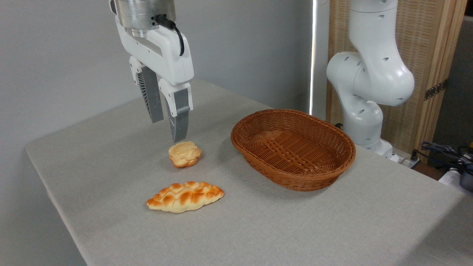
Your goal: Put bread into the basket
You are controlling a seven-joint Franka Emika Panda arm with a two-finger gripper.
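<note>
Even soft light, faint shadows
</note>
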